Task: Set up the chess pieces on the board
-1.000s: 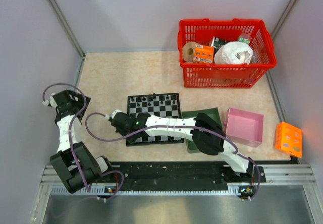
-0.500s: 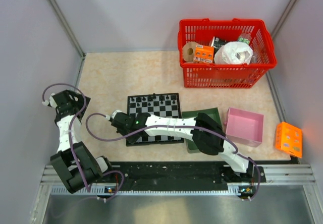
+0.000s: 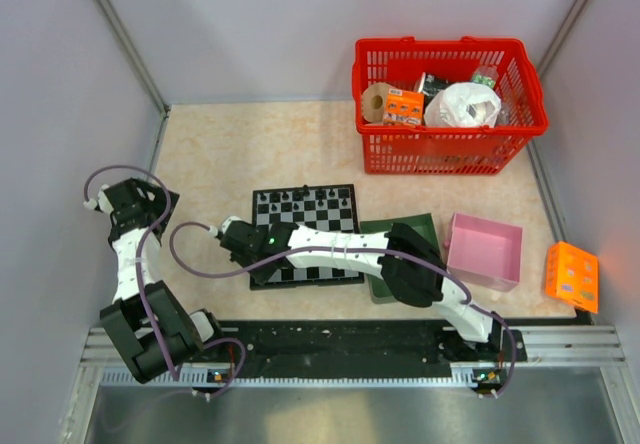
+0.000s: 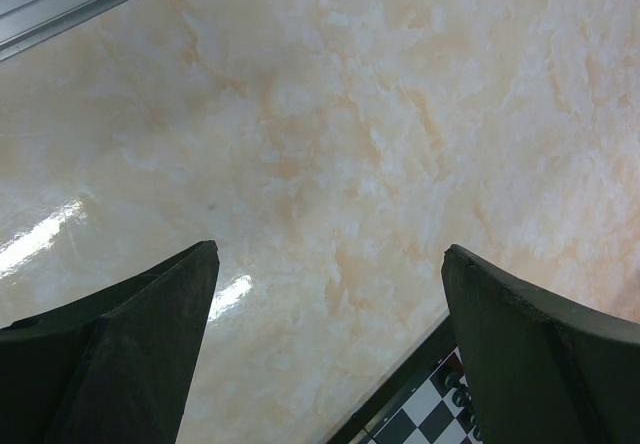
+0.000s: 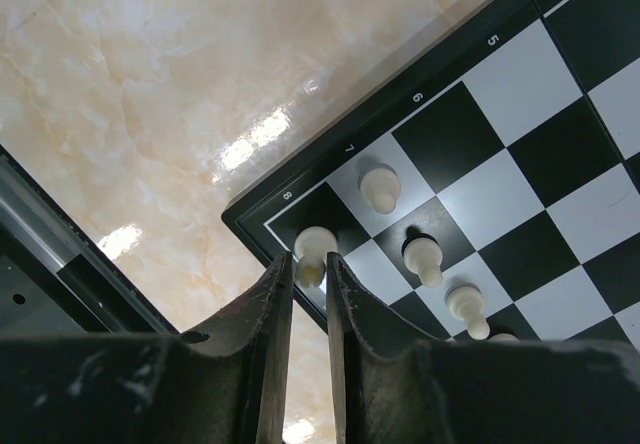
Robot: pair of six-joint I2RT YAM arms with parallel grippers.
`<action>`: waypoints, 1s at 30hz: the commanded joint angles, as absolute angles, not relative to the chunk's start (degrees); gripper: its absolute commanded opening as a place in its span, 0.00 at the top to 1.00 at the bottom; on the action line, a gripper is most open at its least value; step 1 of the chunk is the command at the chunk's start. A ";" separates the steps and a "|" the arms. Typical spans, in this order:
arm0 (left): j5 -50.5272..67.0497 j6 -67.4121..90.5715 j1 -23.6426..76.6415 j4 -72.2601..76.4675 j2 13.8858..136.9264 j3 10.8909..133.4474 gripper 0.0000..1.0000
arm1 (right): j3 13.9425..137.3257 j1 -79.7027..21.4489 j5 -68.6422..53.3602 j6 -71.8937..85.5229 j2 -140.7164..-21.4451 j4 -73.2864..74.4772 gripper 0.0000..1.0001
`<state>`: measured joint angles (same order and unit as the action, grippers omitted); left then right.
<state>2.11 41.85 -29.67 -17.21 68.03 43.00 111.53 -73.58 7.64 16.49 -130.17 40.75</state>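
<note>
The board (image 3: 318,208) lies at the table's middle, with black chess pieces (image 3: 300,199) along its far row. In the right wrist view a whitish piece (image 5: 317,243) stands on the dark corner square by the "8" mark. My right gripper (image 5: 310,262) straddles its head, the jaws open only slightly wider than it. More whitish pieces (image 5: 380,186) (image 5: 422,256) (image 5: 467,304) stand on nearby squares. My left gripper (image 4: 330,254) hangs wide open and empty over bare table at the left (image 3: 135,202). A board corner with black pieces (image 4: 462,389) shows by its right finger.
A red basket (image 3: 450,156) full of goods stands at the back right. A dark green tray (image 3: 378,230), a pink box (image 3: 485,249) and an orange box (image 3: 572,276) lie right of the board. The metal rail (image 3: 340,342) runs along the near edge.
In the top view the right wrist has crept very slightly to the left over the board's near-left corner. The left arm has not moved.
</note>
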 commanded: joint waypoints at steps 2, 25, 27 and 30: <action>2.46 41.66 -30.32 -16.00 67.41 44.47 0.01 | 113.55 -73.12 6.68 16.43 -130.08 39.37 0.79; 3.51 41.84 -30.32 -15.65 67.06 44.65 0.01 | 94.24 -66.54 11.24 20.83 -105.66 25.93 0.58; 3.78 41.75 -30.32 -15.56 67.15 44.65 0.01 | 89.85 -64.61 13.35 21.88 -100.84 25.76 0.57; 3.95 41.66 -30.41 -15.47 67.24 44.56 0.01 | 80.98 -60.57 17.04 23.55 -92.75 24.79 0.55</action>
